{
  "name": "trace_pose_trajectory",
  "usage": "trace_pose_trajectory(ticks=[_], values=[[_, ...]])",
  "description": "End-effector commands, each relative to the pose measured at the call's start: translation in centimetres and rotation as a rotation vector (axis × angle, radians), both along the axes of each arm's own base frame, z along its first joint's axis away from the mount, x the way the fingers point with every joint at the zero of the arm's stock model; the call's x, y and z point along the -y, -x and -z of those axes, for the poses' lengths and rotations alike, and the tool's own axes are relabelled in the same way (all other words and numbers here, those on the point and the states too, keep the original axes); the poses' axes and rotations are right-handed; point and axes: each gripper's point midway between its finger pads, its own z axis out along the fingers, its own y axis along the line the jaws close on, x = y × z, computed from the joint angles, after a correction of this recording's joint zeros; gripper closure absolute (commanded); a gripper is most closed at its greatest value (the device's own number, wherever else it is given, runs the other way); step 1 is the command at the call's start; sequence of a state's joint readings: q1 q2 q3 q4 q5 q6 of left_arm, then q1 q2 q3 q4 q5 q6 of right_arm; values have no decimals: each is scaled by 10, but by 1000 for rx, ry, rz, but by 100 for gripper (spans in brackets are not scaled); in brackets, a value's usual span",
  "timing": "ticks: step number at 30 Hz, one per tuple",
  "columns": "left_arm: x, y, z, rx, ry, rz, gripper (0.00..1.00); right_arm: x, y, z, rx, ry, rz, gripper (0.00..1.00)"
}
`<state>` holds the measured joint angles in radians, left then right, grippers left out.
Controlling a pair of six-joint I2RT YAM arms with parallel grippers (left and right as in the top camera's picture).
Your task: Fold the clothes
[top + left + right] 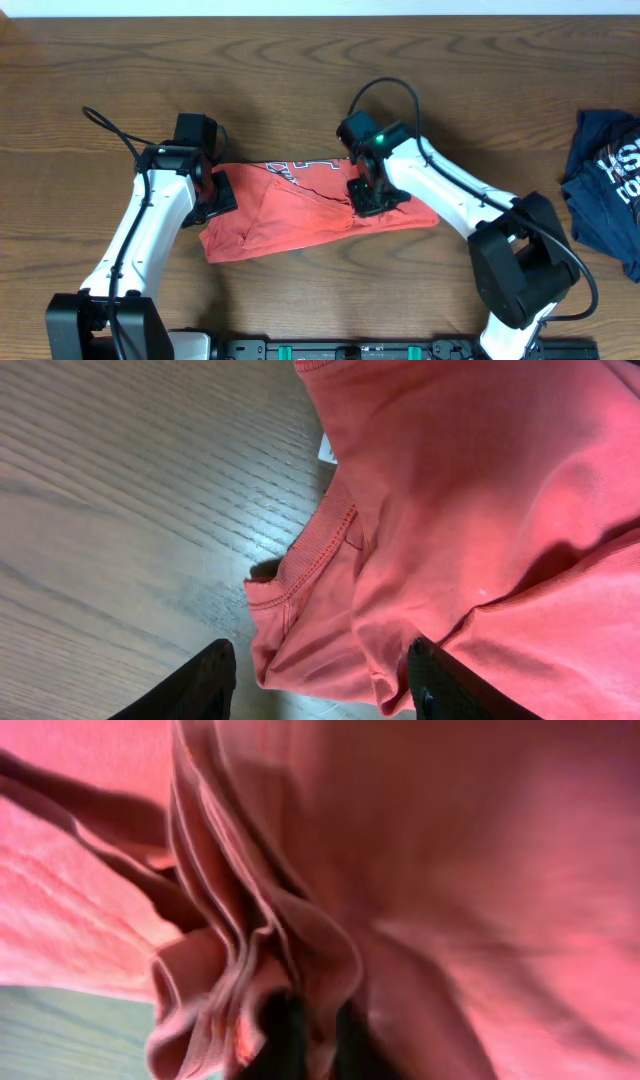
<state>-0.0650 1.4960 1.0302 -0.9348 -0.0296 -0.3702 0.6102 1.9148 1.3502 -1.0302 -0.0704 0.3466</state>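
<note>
**Overhead view.** The T-shirt, red-orange, lies crumpled in a long band across the middle of the wooden counter. Only this view shows both arms at once. The left fingers sit at the shirt's left end. The right fingers pinch a bunch of the cloth right of centre. Pale lettering runs along the shirt's far edge and is too small to read. A navy garment lies apart at the right edge of the counter. Its white print begins "HS", and the rest is cut off.

**Left wrist view.** This view adds detail that the overhead view lacks. The ribbed collar curls over bare counter, and a corner of the white neck tag peeks out from under the cloth farther up. No writing on the tag can be made out. The left fingers stand apart, one over the bare wood and the other against the folded shirt. A lip of cloth lies between them, unclamped.

**Right wrist view.** The shirt fills nearly the whole frame, blurred on the right. The right fingers, seen as dark tips at the near edge, are closed on a gathered, pleated bunch of the fabric. The folds fan upward from the pinch.
</note>
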Motion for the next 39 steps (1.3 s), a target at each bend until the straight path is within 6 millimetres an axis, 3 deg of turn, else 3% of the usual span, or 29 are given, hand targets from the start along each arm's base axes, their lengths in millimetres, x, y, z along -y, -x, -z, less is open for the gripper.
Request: trace_pose_trajectory(ticks=[1, 6, 15, 18, 27, 39], values=[[-3, -3, -4, 15, -3, -17, 43, -23, 15, -2, -29, -94, -37, 98], [-3, -3, -4, 15, -3, -17, 43, -50, 17, -5, -5, -181, -86, 87], [-3, -3, -4, 15, -3, -17, 43, -74, 5, -8, 79, -242, -116, 83], [-3, -2, -4, 14, -3, -17, 43, -69, -8, -8, 135, -208, -108, 76], [-3, -2, -4, 12, -3, -17, 43, -52, -66, -23, 371, -113, -46, 70], [-3, -2, -4, 12, -3, -17, 43, -38, -81, -8, 420, -21, 42, 69]])
